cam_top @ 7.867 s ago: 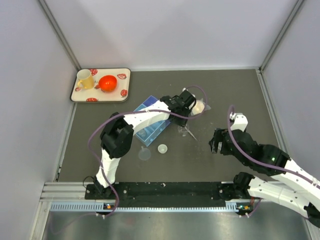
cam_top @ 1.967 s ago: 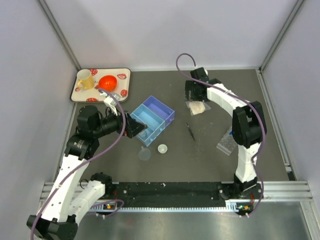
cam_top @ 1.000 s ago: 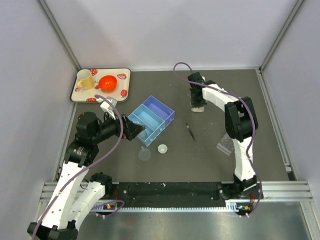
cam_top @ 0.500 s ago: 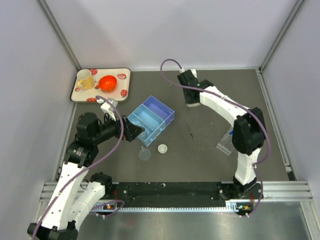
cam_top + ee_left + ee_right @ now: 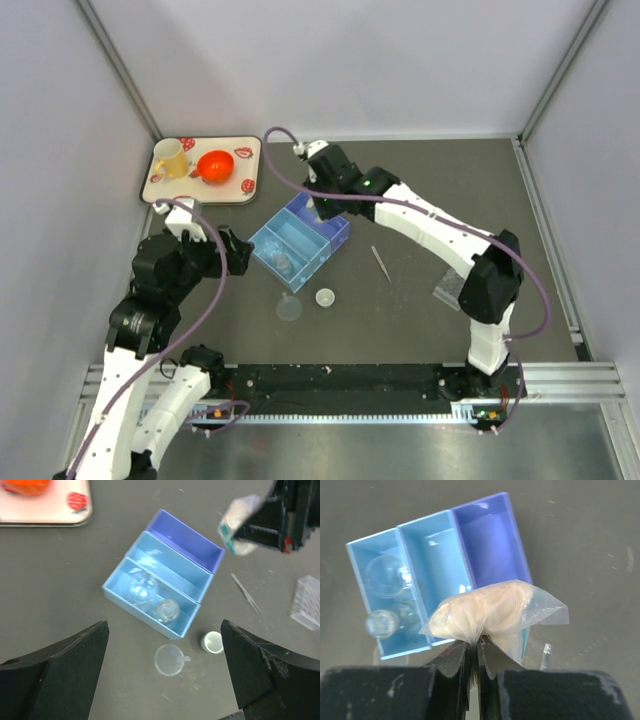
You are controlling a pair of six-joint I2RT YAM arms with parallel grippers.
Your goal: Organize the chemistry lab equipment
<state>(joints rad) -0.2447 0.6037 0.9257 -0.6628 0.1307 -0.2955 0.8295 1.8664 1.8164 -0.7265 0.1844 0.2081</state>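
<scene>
Above blue tray (image 5: 440, 555), right hand (image 5: 474, 647) pinching clear bag (image 5: 490, 610)

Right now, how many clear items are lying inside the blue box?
2. A round clear item and a smaller clear one lie side by side in the end light-blue compartment of the blue box. The other two compartments look empty.

Blue-and-purple organizer (image 5: 298, 243), cream bag (image 5: 490, 610), red-spotted white tray (image 5: 215, 192).
</scene>
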